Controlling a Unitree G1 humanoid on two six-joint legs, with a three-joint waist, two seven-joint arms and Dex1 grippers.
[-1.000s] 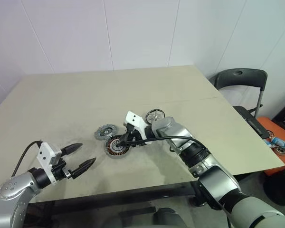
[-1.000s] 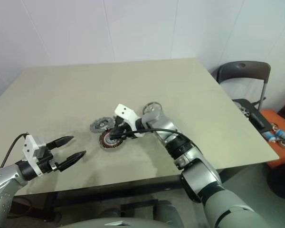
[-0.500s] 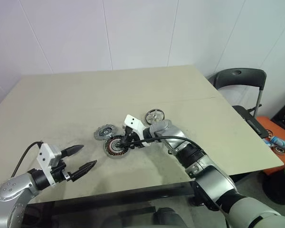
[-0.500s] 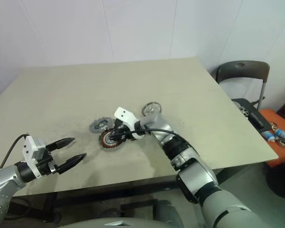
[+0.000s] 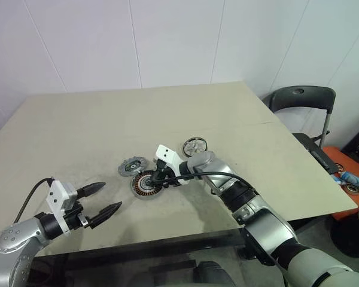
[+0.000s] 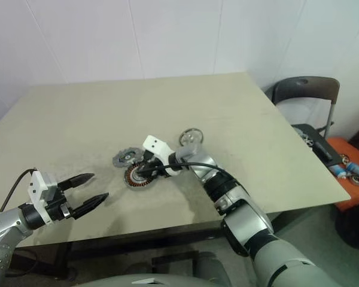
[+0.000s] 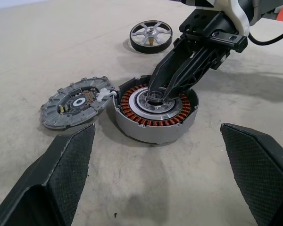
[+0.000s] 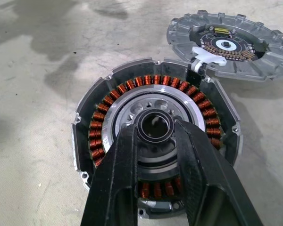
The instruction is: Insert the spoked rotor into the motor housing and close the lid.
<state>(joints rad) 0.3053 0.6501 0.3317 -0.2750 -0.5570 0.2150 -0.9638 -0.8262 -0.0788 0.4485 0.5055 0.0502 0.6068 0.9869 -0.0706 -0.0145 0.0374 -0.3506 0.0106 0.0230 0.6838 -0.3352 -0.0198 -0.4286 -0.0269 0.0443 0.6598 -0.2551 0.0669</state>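
A beige worktop (image 5: 78, 119) stands before a white wall, with a dark folding chair (image 5: 302, 101) at its far right corner. Near the middle of the worktop lies the motor housing (image 7: 155, 110), a shallow silver cup with a ring of copper-orange windings around a silvery centre. A small dark ring (image 8: 154, 126) sits at that centre.

The right pincer (image 8: 155, 141) reaches in from the right and points down and to the left into the housing. Its two black fingers (image 8: 118, 179) stand narrowly apart, one on each side of the small dark ring, closed against it.

The lid (image 7: 75, 101), a flat grey ribbed disc, lies flat just to the left of the housing and slightly farther away. Its edge touches the housing's rim, where a small white clip (image 8: 208, 56) rests.

The spoked rotor (image 7: 151, 35), a silver wheel with a dark rim, lies flat on the worktop beyond the housing, a little to the right and apart from it.

The left pincer (image 5: 100, 198) hovers over the near left part of the worktop, well apart from the parts. Its fingers (image 7: 61, 174) are spread wide and hold nothing, pointing toward the housing.
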